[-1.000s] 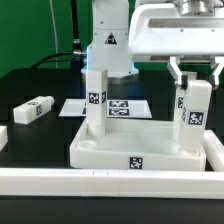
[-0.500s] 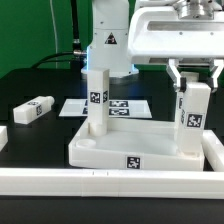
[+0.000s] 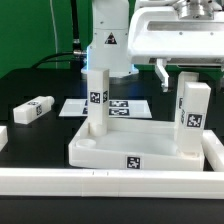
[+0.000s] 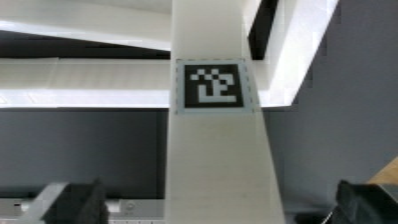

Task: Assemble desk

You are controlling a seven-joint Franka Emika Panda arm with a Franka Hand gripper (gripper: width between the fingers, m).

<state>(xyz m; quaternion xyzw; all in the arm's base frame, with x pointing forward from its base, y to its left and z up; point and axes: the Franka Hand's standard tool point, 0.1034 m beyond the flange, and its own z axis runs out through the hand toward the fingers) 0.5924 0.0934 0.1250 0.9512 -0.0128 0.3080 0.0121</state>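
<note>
The white desk top (image 3: 130, 150) lies on the black table with its raised rim up. Three square white legs stand upright in its corner sockets: one at the exterior view's left (image 3: 95, 100), two at the right (image 3: 192, 112). My gripper (image 3: 192, 72) hangs over one right leg, open, with its fingers (image 3: 163, 72) spread wide to either side of the leg's top and not touching it. In the wrist view the tagged leg (image 4: 217, 150) runs down the middle, and the gripper (image 4: 221, 205) shows a gap between the leg and each dark finger (image 4: 71, 200). A fourth leg (image 3: 33, 110) lies loose at the left.
The marker board (image 3: 118, 106) lies flat behind the desk top. A long white rail (image 3: 100, 180) edges the table's front. The robot's white base (image 3: 105, 40) rises behind the left leg. A small white piece (image 3: 3, 138) shows at the far left edge.
The jaws have spread from closed on one right leg to wide open. The leg stays upright in its socket.
</note>
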